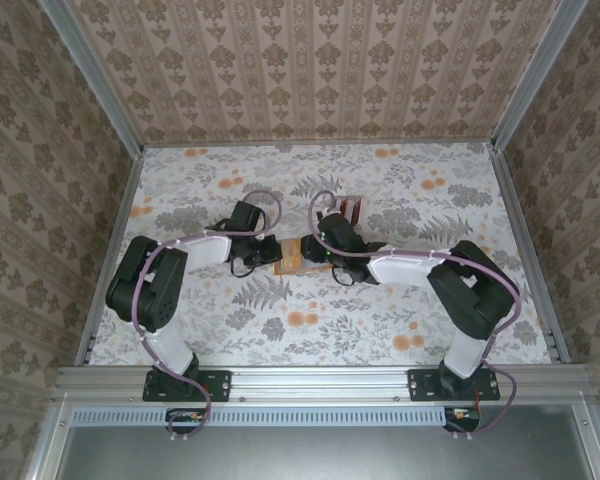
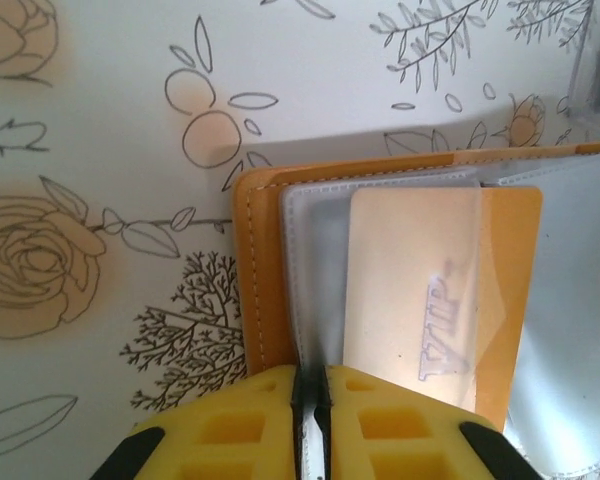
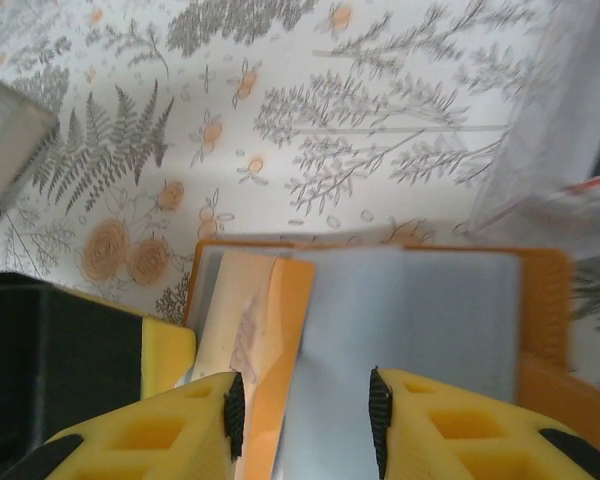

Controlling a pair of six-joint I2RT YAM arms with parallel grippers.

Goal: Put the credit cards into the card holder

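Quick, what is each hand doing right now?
Left hand: closed on the card holder.
Right hand: open, over the card holder.

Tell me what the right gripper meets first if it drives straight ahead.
Most likely the grey plastic sleeve of the card holder, lying directly between the open jaws of the right gripper; an orange card sits just left. Depth is unclear.

The left arm (image 1: 185,250) and right arm (image 1: 410,265) fold inward from their bases, elbows out, wrists nearly meeting. The left claw (image 2: 310,415) is pinched tight on the card holder (image 2: 255,280). The right claw (image 3: 305,415) faces it, yellow fingers (image 3: 180,430) spread apart.
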